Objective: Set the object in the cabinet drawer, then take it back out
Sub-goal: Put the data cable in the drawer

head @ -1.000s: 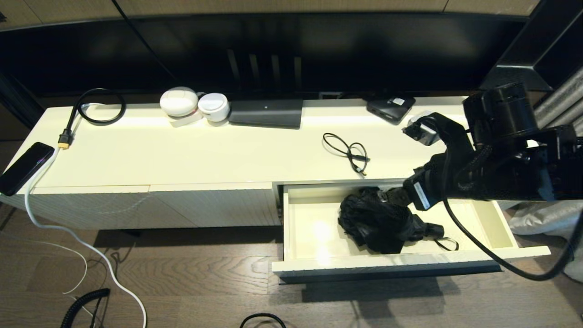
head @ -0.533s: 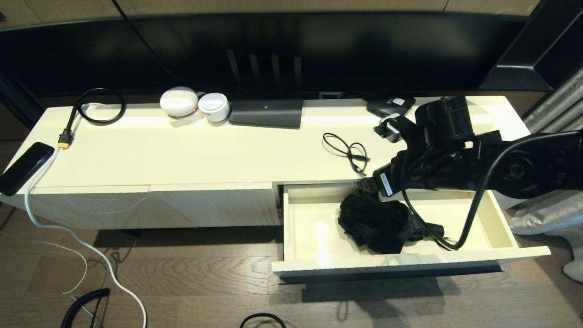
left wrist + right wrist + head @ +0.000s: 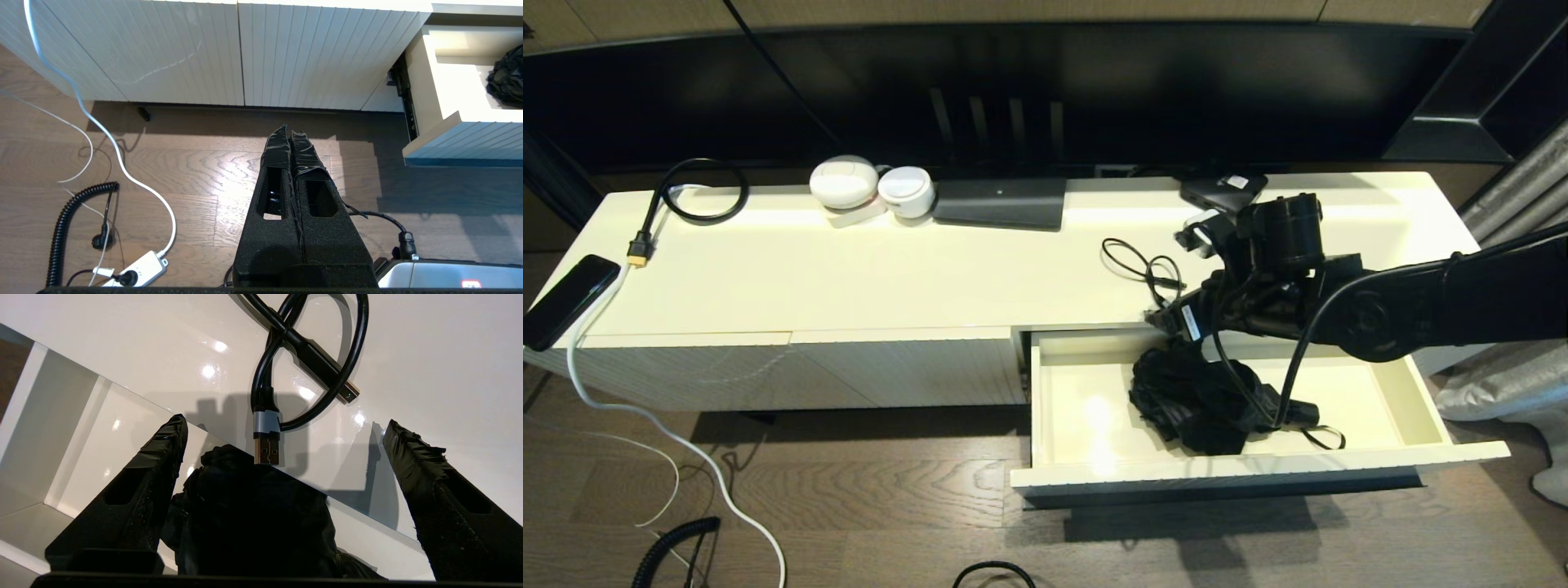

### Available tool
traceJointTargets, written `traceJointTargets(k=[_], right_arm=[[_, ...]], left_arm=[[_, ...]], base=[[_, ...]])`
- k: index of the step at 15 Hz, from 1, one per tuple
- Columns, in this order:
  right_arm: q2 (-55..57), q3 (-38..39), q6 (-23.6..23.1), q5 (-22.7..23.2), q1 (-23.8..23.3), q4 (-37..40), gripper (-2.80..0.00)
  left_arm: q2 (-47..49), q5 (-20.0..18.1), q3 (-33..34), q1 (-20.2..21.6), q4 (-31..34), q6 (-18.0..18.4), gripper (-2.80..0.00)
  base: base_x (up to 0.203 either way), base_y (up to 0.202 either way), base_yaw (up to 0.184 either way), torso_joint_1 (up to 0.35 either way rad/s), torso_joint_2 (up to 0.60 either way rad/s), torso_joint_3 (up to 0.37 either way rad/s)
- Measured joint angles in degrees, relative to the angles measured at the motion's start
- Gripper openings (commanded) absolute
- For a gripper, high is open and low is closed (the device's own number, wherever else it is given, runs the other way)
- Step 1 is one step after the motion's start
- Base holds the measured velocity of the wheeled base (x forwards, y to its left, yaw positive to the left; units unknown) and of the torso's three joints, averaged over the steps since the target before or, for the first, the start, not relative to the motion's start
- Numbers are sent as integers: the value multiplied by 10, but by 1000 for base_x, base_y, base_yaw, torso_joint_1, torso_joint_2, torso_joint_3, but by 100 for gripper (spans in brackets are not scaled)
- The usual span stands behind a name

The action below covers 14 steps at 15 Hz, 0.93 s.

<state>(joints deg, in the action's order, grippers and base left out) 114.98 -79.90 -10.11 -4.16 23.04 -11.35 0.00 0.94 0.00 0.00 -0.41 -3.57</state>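
We find the black folded object (image 3: 1196, 398), apparently an umbrella, lying inside the open cabinet drawer (image 3: 1086, 478), toward its centre, but a USB cable looks still to be placed; retrieval remains too. The right gripper (image 3: 282, 465) hangs above the object's 12 o'clock end at the drawer's back edge, fingers spread wide, empty. The left gripper (image 3: 291, 141) sits parked over the floor, fingers pressed together. The USB cable (image 3: 304, 363) lies on the cabinet top. No legible writing; a small white label on the right arm is unreadable.

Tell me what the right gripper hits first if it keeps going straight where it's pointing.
Probably the cabinet top and the black USB cable on it; the open right gripper points past the black folded umbrella. Depth is unclear.
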Motion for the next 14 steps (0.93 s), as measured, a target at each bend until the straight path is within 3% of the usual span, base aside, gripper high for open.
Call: traceJointTargets(k=[14], right_arm=[[37, -19, -7, -1, 1, -39, 0]], left_arm=[[0, 0, 0, 0, 0, 0, -280]], base=[[0, 0, 0, 0, 0, 0]])
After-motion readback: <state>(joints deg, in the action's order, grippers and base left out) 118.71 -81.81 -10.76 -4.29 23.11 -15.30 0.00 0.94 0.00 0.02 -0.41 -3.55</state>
